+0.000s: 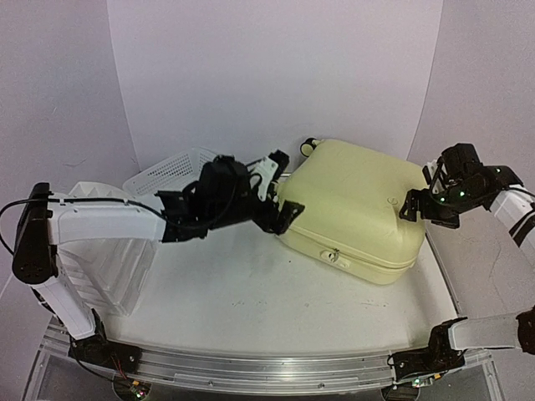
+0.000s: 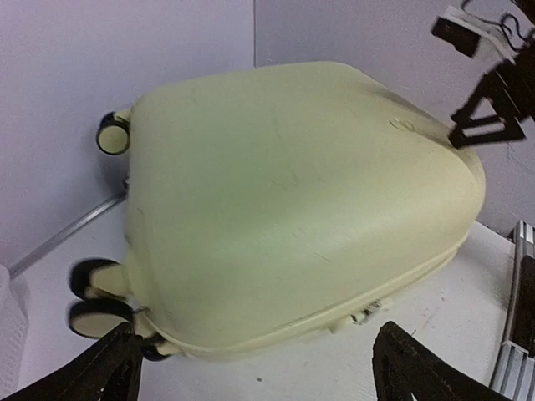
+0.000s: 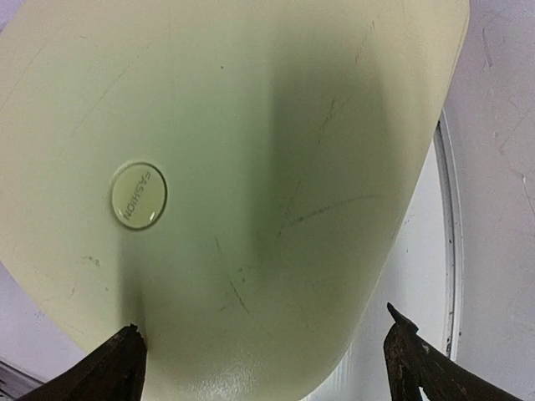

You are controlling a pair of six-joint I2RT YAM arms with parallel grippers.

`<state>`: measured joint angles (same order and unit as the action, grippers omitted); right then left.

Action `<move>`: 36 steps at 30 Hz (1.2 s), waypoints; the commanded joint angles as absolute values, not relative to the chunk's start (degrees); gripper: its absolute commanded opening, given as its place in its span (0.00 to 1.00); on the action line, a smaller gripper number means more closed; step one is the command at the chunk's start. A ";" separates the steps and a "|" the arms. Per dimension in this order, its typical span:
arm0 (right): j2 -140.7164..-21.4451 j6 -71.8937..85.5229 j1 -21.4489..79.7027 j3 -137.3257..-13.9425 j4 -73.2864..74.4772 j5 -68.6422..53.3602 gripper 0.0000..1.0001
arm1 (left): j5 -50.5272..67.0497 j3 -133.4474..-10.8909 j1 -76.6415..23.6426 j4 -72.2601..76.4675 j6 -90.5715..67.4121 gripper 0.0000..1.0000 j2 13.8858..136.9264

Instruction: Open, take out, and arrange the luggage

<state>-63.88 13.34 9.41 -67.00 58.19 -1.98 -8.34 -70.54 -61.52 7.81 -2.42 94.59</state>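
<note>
Here, from above, the luggage [image 1: 355, 205] lies shut and flat on the tabletop [image 1: 251, 309], toward 3 o'clock, with a small seam fitting [image 1: 336, 257] facing 6. The left tool [image 1: 282, 190] gapes at its 9 o'clock edge and the right tool [image 1: 425, 190] at 3; neither grips. At the left wrist, spread fingers [image 2: 109, 368] sit short of the shell, with caster wheels [image 2: 92, 309] at 8 o'clock. At the right wrist, wide fingers [image 3: 109, 372] hang over the lid near its round badge [image 3: 139, 195]. We judge opening is the step in hand; next we must reach the caster wheels.
</note>
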 commanded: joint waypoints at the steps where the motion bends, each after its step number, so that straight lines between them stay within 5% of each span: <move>1: -61.77 16.05 9.31 -66.18 60.32 -5.03 0.98 | 3.35 -80.76 -52.51 -8.74 4.48 0.98 94.68; 10: -57.31 16.89 9.32 -63.48 63.37 -5.41 0.98 | 32.45 -108.88 -38.96 -22.96 3.96 0.99 113.37; 18: -57.92 16.68 9.31 -63.52 63.01 -7.94 0.98 | 36.81 -122.72 -38.68 -28.22 4.41 0.99 125.98; 28: -68.99 13.03 9.73 -63.37 54.19 -16.46 0.98 | 42.52 -107.25 -38.67 -29.26 1.30 0.83 119.84; 36: -83.17 10.23 16.18 -74.45 50.70 -13.28 0.98 | 41.88 -90.91 -39.39 -26.79 -3.51 0.68 108.09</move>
